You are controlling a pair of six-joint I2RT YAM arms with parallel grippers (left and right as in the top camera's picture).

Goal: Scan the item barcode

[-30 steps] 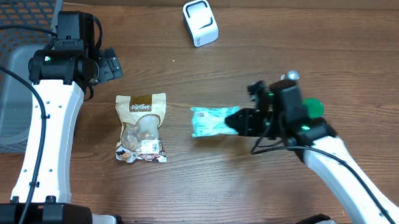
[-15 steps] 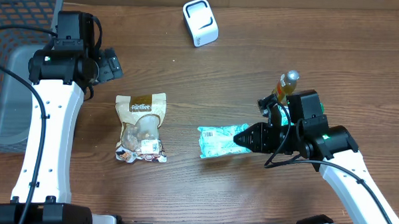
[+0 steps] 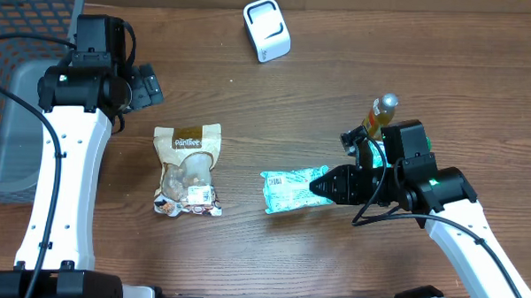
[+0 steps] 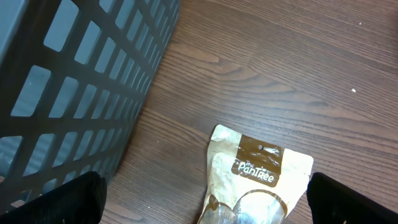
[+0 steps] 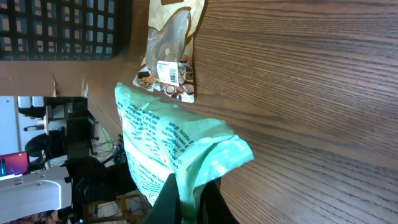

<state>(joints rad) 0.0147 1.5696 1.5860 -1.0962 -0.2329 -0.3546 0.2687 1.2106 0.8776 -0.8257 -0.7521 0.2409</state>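
My right gripper is shut on one end of a light green packet, which it holds level above the table right of centre. In the right wrist view the packet sticks out from the pinched fingers of the right gripper, its printed face turned left. A white scanner stands at the back centre. My left gripper hovers open at the left, with its two fingertips wide apart in the left wrist view above the top of a beige snack pouch.
The beige pouch lies flat on the table, a barcode label at its lower end. A grey mesh basket fills the far left. An amber bottle stands just behind my right arm.
My right gripper has carried the green packet toward the front and right, uncovering the amber bottle, then nearly stopped. The left arm has not moved.
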